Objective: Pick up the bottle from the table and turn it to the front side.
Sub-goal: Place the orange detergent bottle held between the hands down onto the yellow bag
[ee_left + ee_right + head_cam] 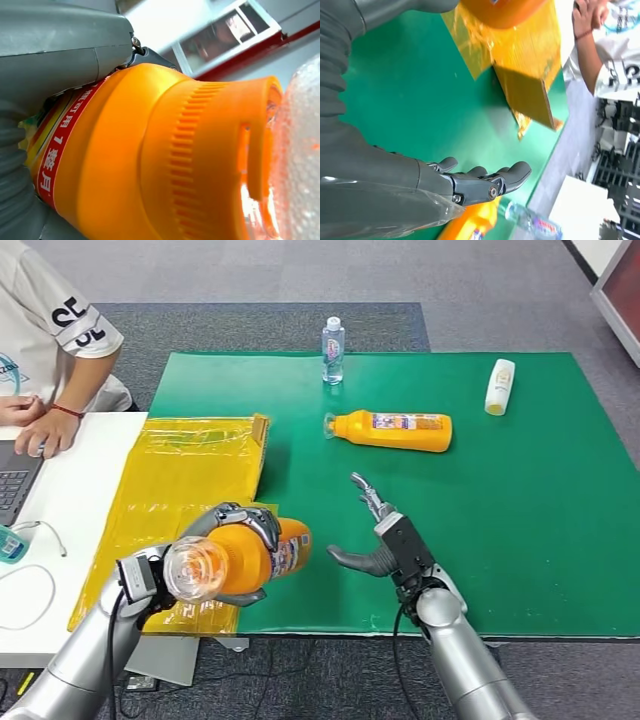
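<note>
Right now the left hand point(226, 540) grips the orange plastic bottle with a clear domed cap point(241, 558), its dark fingers point(253, 522) curled over the top of the body and the thumb beneath, so the bottle is lifted off the table and is held steeply tilted, cap end pointing up and back toward the robot and base pointing out past the fingertips. In the left wrist view the ribbed orange collar of the bottle point(181, 155) sits just beyond the grey thumb, with a red label band carrying white characters close against the palm. Under and behind the holding fingers lies the crinkled yellow plastic sheet point(181, 480), partly over the green table mat point(528, 520) and partly over a white desk point(75, 500). The right hand point(373, 535) hovers over the mat with its fingers spread apart and nothing in them; the thumb points toward the held bottle, a short gap away. Ahead of those open fingertips a second orange bottle lying on its side point(392, 430) rests on the mat, and farther beyond it stands a small clear water bottle point(333, 350). A white squeeze bottle point(499, 387) lies well off to the right of the right hand's fingers. A person's hand point(49, 430) rests beside a laptop keyboard point(15, 480) beyond the left hand.
</note>
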Controlling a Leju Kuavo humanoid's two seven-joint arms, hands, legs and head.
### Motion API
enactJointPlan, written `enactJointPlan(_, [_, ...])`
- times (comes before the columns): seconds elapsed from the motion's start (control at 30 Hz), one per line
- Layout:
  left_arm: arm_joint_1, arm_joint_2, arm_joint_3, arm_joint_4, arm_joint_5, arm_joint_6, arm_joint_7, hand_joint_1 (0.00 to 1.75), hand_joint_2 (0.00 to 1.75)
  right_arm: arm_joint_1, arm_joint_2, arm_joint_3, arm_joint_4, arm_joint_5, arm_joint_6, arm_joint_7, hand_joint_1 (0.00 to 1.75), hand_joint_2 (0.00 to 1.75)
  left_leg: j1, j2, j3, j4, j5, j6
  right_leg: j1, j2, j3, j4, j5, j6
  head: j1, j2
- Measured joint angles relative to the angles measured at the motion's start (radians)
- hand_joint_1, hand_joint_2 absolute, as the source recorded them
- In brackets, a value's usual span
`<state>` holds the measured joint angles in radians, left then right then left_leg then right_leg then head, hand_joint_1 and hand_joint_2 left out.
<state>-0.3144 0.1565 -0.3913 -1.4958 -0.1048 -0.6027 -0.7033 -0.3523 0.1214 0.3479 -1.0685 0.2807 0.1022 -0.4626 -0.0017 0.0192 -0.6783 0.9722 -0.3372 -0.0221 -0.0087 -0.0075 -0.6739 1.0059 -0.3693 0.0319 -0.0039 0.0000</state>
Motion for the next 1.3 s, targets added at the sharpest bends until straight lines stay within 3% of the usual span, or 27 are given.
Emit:
enactJointPlan(0.1, [-0.06,0.074,-0.041,0.013,-0.067,0.097,0.003,1.75,1.75,-0.002,-0.005,-0.034,0.0,-0.005,0.002,-0.008,0.0,1.75,0.001,0.0,-0.001,0.0,0.002,-0.001,0.001,0.0,-0.001,0.0,0.001,-0.002,0.0,0.0])
enactJointPlan(0.23, [-0.174,0.163,-0.069,0.056,-0.122,0.119,0.034,1.75,1.75,-0.002,-0.008,-0.065,0.006,-0.006,0.005,-0.019,0.0,1.75,0.002,0.002,-0.003,0.0,0.004,-0.003,0.002,0.002,-0.004,0.001,0.004,-0.004,0.0,0.0])
enactJointPlan(0.53, [-0.409,0.253,-0.169,0.141,-0.062,0.026,0.169,1.75,1.75,-0.006,-0.008,-0.077,0.031,-0.003,0.014,-0.039,0.0,1.75,0.002,0.002,-0.004,0.0,0.005,-0.004,0.003,0.001,-0.005,0.001,0.005,-0.004,0.0,0.0])
enactJointPlan(0.67, [-0.55,0.284,-0.256,0.226,0.095,-0.099,0.29,1.75,1.75,-0.018,-0.008,-0.075,0.054,-0.005,0.025,-0.052,0.0,1.75,0.002,0.002,-0.004,0.0,0.005,-0.004,0.003,0.002,-0.005,0.001,0.005,-0.004,0.0,0.0])
enactJointPlan(0.77, [-0.69,0.321,-0.354,0.305,0.288,-0.245,0.405,1.75,1.75,-0.036,-0.007,-0.063,0.087,-0.007,0.039,-0.064,0.0,1.75,0.002,0.002,-0.004,0.0,0.006,-0.005,0.003,0.002,-0.005,0.001,0.005,-0.005,0.0,0.0])
enactJointPlan(0.87, [-0.854,0.368,-0.501,0.361,0.548,-0.4,0.586,1.75,1.75,-0.06,-0.002,-0.036,0.132,-0.019,0.053,-0.077,0.0,1.75,0.003,0.002,-0.004,0.0,0.006,-0.005,0.003,0.003,-0.005,0.001,0.006,-0.006,0.0,0.0])
enactJointPlan(0.97, [-1.012,0.403,-0.7,0.401,0.776,-0.422,0.747,1.75,1.75,-0.086,0.009,-0.002,0.175,-0.033,0.055,-0.085,0.0,1.75,0.002,0.002,-0.003,0.0,0.006,-0.005,0.003,0.002,-0.005,0.001,0.005,-0.005,0.0,0.0])
enactJointPlan(1.1, [-1.133,0.413,-0.914,0.483,0.81,-0.376,0.758,1.75,1.75,-0.122,0.026,0.04,0.208,-0.038,0.045,-0.088,0.0,1.75,0.002,0.002,-0.003,0.0,0.006,-0.005,0.003,0.002,-0.004,0.001,0.005,-0.005,0.0,0.0])
enactJointPlan(1.3, [-1.157,0.373,-1.039,0.617,0.587,-0.345,0.725,1.75,1.75,-0.144,0.042,0.074,0.221,-0.031,0.028,-0.081,0.0,1.75,0.002,0.002,-0.003,0.0,0.007,-0.005,0.003,0.002,-0.004,0.001,0.006,-0.005,0.0,0.0])
